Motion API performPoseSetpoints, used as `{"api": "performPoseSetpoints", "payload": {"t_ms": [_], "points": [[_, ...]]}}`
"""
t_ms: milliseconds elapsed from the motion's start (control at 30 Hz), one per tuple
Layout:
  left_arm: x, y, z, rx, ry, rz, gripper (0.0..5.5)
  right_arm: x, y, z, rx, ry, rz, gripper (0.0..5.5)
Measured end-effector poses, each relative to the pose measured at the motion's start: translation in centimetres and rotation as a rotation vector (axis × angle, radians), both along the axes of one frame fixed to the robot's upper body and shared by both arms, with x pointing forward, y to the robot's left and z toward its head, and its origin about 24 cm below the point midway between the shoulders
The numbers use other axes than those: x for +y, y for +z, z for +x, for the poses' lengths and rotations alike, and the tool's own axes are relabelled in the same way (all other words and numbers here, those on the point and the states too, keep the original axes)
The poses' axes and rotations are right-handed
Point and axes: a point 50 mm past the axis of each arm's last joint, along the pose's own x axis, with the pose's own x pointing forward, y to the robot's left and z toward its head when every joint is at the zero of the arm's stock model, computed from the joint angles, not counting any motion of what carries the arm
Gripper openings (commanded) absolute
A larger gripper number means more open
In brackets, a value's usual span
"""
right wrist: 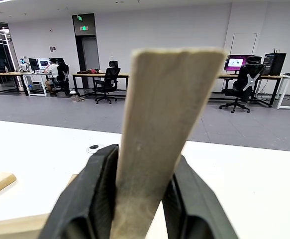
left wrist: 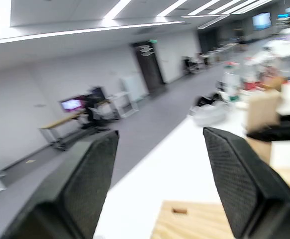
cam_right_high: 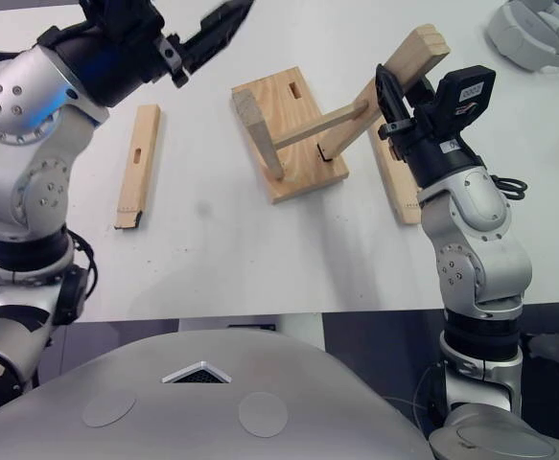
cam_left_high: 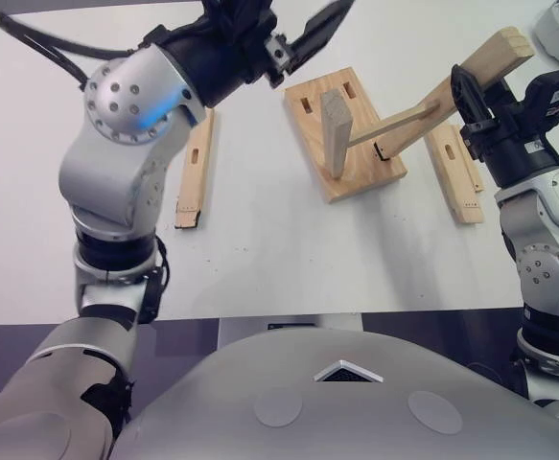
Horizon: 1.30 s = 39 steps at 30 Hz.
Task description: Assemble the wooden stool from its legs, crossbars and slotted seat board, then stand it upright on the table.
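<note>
The white table [cam_left_high: 260,259] carries everything. The seat [cam_left_high: 363,180], a flat rectangle of pale wood, lies toward the far edge, right of the middle. Two small rectangular slots show near its far side.

Over the seat hangs the frame, two legs joined by a thin crossbar [cam_left_high: 394,123]. The standing leg [cam_left_high: 335,134] has its end on the seat, possibly in a slot, though the angle hides the joint. The raised leg [cam_left_high: 485,59] is tilted in the air toward the right edge.

A loose leg [cam_left_high: 195,171] lies flat left of the seat, well apart from it. It has a slot at its middle and a dark end toward the front edge. A second loose leg [cam_left_high: 456,177] lies flat just right of the seat, under the frame.

The right claw [cam_left_high: 467,96] is clamped across the raised leg near the crossbar joint, pressing on both faces. The left claw [cam_left_high: 306,36] hangs above the far edge, just beyond the seat's far-left corner. It is partly open, with nothing between its fingers [left wrist: 239,184].

The wood looks stiff, light and dry, so a firm pinch should not slip. The weak point is likely the crossbar, which is thin and long, so a twist at one leg could lever the joints loose. The thick legs, close to a joint, are the best places to hold. The free claw could take the standing leg at mid-length. It could also pin the seat's edge, since the light board may slide on the smooth table when a leg is pressed home.
</note>
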Motion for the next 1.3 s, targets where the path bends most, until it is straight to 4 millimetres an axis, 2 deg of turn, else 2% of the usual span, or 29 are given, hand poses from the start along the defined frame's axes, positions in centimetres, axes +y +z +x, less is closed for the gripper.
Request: {"api": "performPoseSetpoints", "payload": {"t_ms": [67, 200, 300, 367, 467, 633, 933, 1067, 1300], "points": [[1.0, -0.7, 1.5, 0.084, -0.071, 0.036, 3.12, 0.0, 0.0, 0.2, 0.0, 0.005, -0.005, 1.18], [1.9, -0.2, 3.3, 0.147, -0.234, 0.058, 3.12, 0.1, 0.0, 0.3, -0.003, 0.011, -0.004, 1.18], [3.1, -0.7, 4.0, 0.217, -0.323, 0.039, 3.12, 0.2, 0.0, 0.4, -0.009, 0.019, -0.003, 1.18], [3.7, -1.1, 4.3, 0.22, -0.323, 0.022, 3.12, 0.4, 0.2, 0.6, -0.017, 0.039, -0.015, 1.18], [4.7, -2.0, 4.0, 0.219, -0.269, -0.02, 3.12, 0.5, 0.4, 0.8, -0.022, 0.071, -0.034, 1.19], [6.3, -3.5, 2.1, 0.211, -0.162, -0.103, 3.12, 0.6, 0.9, 1.2, -0.022, 0.171, -0.069, 1.22], [5.6, -3.4, 0.5, 0.156, -0.109, -0.13, 3.12, 0.0, 0.8, 1.2, 0.075, 0.288, -0.019, 1.23], [5.1, -3.5, 0.5, 0.158, -0.104, -0.149, 3.12, 1.1, 1.0, 2.2, 0.116, 0.43, -0.02, 1.23], [2.1, -4.6, -0.1, 0.239, -0.22, -0.141, 3.12, 3.5, 1.6, 3.3, 0.157, 0.644, -0.062, 1.23]]}}
